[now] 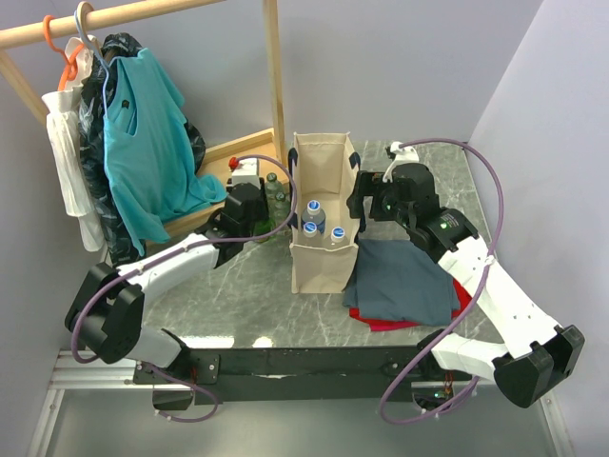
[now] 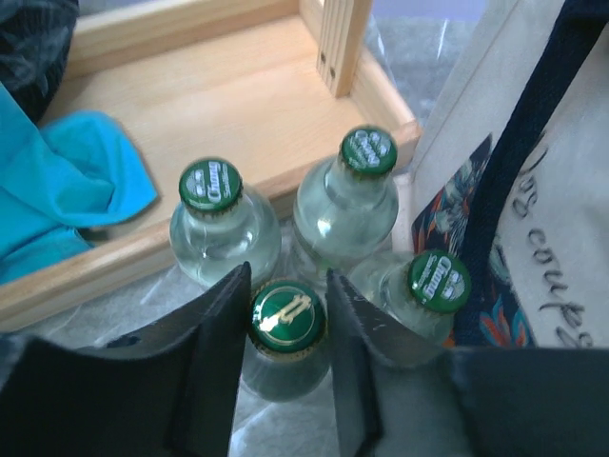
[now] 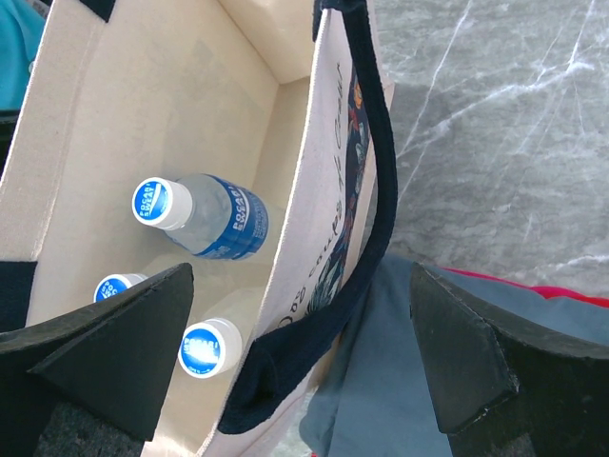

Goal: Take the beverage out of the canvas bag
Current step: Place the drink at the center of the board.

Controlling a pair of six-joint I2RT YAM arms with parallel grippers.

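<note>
The beige canvas bag stands upright mid-table with navy handles. Three blue-capped plastic bottles stand inside it, also seen in the right wrist view. My right gripper is open wide over the bag's right wall; one finger is over the inside, the other over the grey-blue cloth. My left gripper is left of the bag, partly open around the cap of a green-capped glass bottle standing on the table. The bag's printed sides are at its left and right.
Three more green-capped glass bottles stand close around the one at my left gripper. A wooden clothes rack base with a teal shirt lies behind them. The grey-blue cloth lies on a red cloth right of the bag.
</note>
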